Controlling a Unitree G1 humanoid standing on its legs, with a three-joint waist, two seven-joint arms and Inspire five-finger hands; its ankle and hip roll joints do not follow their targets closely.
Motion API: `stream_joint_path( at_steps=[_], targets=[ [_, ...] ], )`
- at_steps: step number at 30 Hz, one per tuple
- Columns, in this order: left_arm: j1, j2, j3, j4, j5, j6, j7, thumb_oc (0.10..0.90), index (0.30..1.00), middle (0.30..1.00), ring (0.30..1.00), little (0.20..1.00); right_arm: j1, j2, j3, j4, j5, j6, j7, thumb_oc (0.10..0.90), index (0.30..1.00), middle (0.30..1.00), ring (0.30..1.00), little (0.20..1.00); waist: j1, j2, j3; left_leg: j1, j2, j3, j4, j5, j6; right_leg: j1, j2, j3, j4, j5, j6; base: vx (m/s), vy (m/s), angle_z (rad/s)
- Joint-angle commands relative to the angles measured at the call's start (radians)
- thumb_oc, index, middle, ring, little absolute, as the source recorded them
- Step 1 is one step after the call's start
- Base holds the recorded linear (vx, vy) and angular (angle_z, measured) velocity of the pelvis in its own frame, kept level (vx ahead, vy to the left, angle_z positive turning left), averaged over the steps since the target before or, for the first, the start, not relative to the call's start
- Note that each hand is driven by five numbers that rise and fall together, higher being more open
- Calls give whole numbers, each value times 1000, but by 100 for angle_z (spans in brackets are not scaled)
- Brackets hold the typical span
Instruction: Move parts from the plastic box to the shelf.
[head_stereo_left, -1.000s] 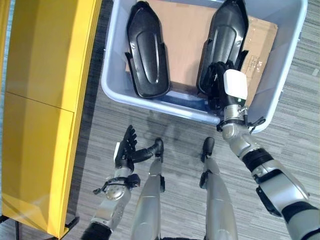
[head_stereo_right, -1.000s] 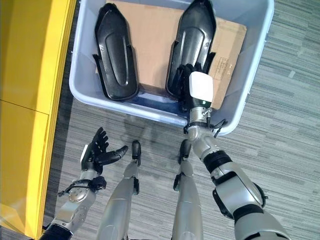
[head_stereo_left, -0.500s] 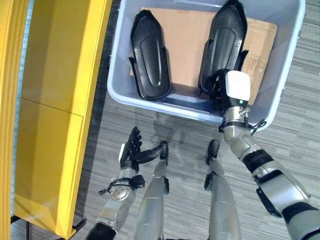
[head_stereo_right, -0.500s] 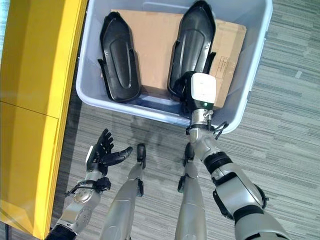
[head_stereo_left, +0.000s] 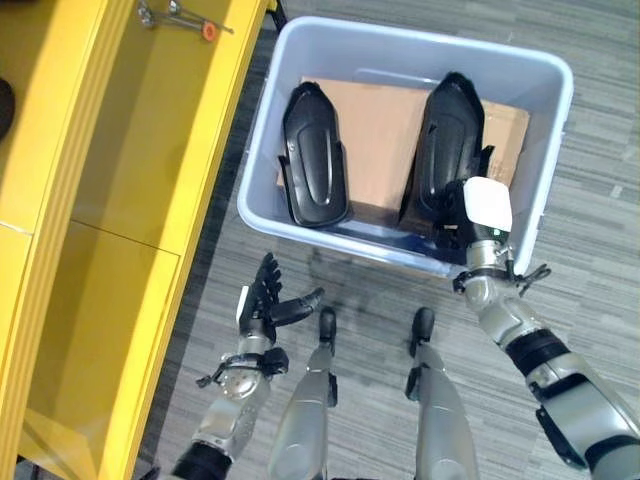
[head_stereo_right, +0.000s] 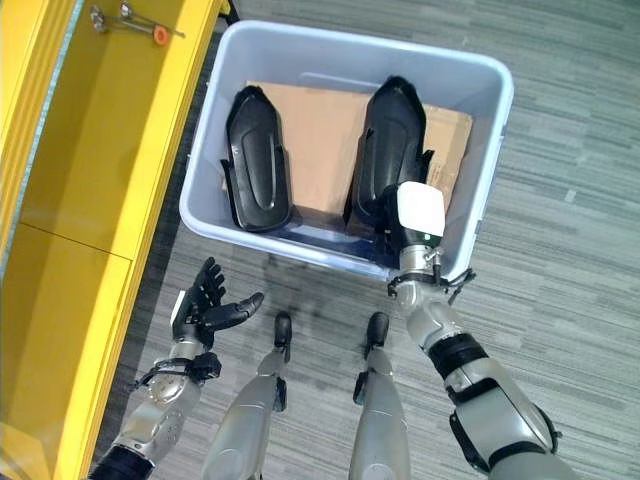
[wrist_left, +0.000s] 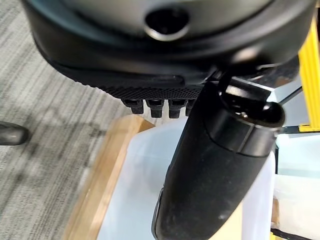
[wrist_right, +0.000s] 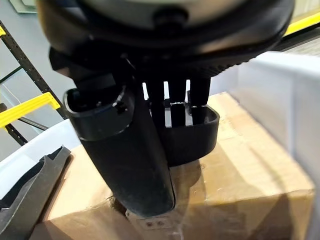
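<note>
Your plastic box (head_stereo_left: 540, 190) sits on a wooden support above the grey floor (head_stereo_left: 600, 290), just beside the yellow shelf (head_stereo_left: 130, 200). Inside the box, two black parts lie on a cardboard box: the left part (head_stereo_left: 315, 168) toward the shelf side, the right part (head_stereo_left: 447, 140) toward the far side from the shelf. Your right hand (head_stereo_right: 405, 225) reaches over the box's near rim, fingers curled around the near end of the right part. Your left hand (head_stereo_left: 265, 303) hangs outside the box, above the floor, fingers spread and holding nothing. Some small tools (head_stereo_left: 180, 18) rest on the shelf.
</note>
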Motion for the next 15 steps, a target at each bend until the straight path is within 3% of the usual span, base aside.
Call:
stream_joint_path(
  at_steps=[1, 15],
  targets=[
    [34, 67, 46, -65, 56, -52, -16, 900, 1000, 1000, 1000, 1000, -9, -12, -36, -134, -53, -48, -5, 400, 300, 300, 300, 300, -4, -84, -22, 59, 29, -12, 47, -93, -6, 94, -68, -3, 2, -39, 72, 55, -31, -7],
    [174, 93, 143, -62, 96, -14, -94, 900, 1000, 1000, 1000, 1000, 103, -132, -99, -491, -121, -148, 122, 400, 300, 300, 300, 300, -11, -132, -208, 233, 73, -3, -50, -78, -23, 263, -29, -20, -92, -54, 79, 67, -36, -3]
  ],
)
